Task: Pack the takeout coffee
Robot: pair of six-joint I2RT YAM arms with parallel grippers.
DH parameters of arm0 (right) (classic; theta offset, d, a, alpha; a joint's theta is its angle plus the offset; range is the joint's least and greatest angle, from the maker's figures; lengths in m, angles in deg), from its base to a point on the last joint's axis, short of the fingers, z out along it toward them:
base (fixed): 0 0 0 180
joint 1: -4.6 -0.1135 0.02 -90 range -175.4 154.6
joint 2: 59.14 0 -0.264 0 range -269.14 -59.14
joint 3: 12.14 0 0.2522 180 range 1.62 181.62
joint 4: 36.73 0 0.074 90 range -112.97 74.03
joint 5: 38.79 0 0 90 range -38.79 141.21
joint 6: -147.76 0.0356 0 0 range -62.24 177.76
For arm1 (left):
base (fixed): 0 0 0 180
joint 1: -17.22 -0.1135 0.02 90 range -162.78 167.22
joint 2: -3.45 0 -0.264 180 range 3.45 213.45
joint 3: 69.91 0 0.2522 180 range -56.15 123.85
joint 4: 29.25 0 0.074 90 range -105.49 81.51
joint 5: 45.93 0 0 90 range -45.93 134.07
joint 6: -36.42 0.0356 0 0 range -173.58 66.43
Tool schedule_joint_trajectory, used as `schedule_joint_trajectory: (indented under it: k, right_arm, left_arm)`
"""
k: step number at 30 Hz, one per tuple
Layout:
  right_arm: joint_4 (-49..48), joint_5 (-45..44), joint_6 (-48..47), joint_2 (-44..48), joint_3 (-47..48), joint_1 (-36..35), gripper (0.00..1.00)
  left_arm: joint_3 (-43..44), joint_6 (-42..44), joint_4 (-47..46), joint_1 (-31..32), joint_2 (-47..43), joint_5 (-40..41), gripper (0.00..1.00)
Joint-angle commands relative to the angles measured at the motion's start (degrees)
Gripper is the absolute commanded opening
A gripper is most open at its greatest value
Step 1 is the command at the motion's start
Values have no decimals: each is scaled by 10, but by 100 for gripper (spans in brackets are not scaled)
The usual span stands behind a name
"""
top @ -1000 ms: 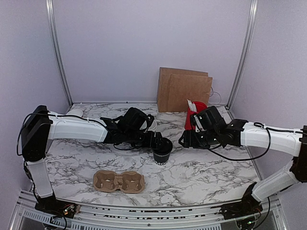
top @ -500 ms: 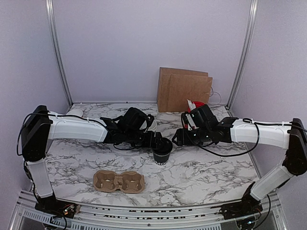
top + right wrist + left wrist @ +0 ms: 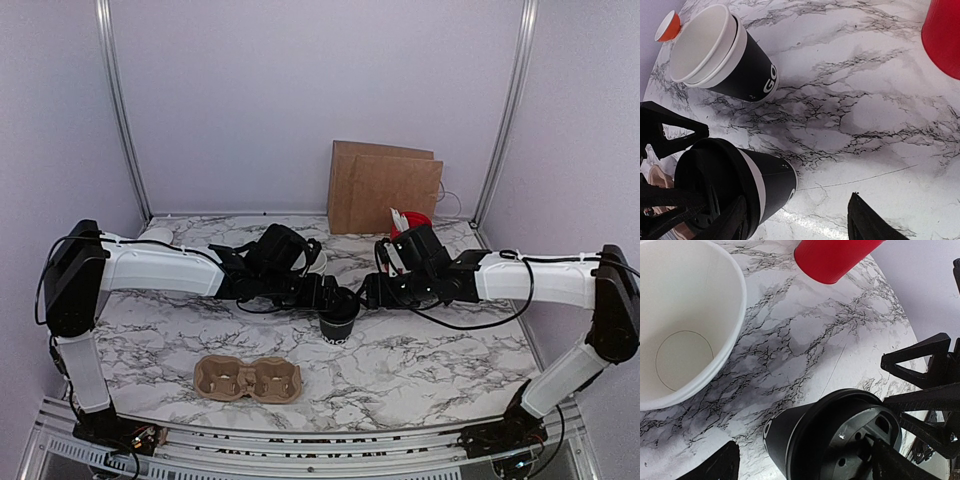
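Note the left end effector (image 3: 337, 298) wide open astride the black cup (image 3: 339, 324) on the desk (image 3: 430, 350), gripping nothing. Note the right end effector (image 3: 792, 222) half open, empty, cup beside one fingertip. Close squarely on the wall below the lid (image 3: 850, 435); avoid tipping.

Back wall: brown paper bag (image 3: 385, 190) upright | just before it: red cup (image 3: 415, 221) – white utensils (image 3: 398, 219) inside | near front: cardboard cup carrier (image 3: 248, 379) flat on marble tabletop (image 3: 430, 360) | tabletop edge: orange-and-white bowl (image 3: 667, 26)
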Motion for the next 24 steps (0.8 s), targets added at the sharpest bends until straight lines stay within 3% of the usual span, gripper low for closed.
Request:
schedule_joint_trajectory:
  k: [1, 8, 14, 24]
  right_arm:
    - [21, -22, -6, -13, -17, 3, 65]
    - [55, -49, 13, -11, -71, -2, 64]
    - [54, -51, 59, -32, -126, -53, 64]
    - [89, -75, 77, -9, -85, -79, 63]
  left_arm:
    - [1, 9, 32, -2, 16, -4, 92]
    - [-5, 9, 31, -1, 16, -2, 92]
    - [-8, 9, 31, -2, 18, 0, 92]
    - [-7, 16, 32, -2, 16, 3, 92]
